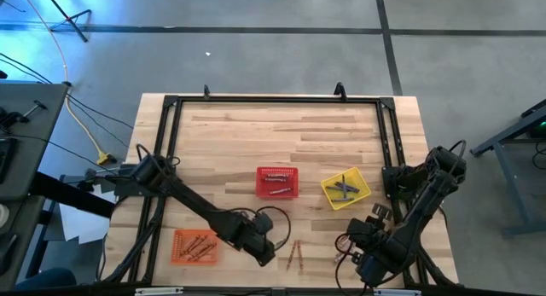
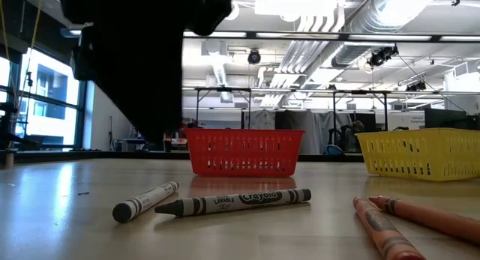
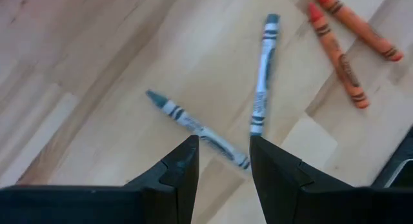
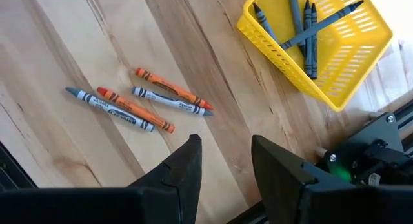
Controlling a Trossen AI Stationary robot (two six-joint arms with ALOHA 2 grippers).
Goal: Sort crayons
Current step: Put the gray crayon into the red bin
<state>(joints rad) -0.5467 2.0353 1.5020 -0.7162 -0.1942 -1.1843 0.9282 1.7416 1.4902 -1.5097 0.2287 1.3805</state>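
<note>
Eight loose crayons lie flat on the wooden table near its front edge. Four are grey (image 3: pixel 261 75) (image 3: pixel 193 127) and four are orange (image 3: pixel 339 56) (image 3: pixel 358 27). The right wrist view shows four of the crayons (image 4: pixel 139 104) together. My left gripper (image 3: pixel 222 162) hangs open just above the others, and one end of a grey crayon shows in the gap between its fingers, untouched. My right gripper (image 4: pixel 226 156) is open over the table's front right, near the yellow basket (image 4: pixel 322 40), and holds nothing.
A red basket (image 1: pixel 277 182) stands at the table's middle and holds crayons. The yellow basket (image 1: pixel 345 188) to its right holds several grey crayons. An orange basket (image 1: pixel 195 245) at the front left holds orange crayons. A black frame (image 1: pixel 273 100) borders the table.
</note>
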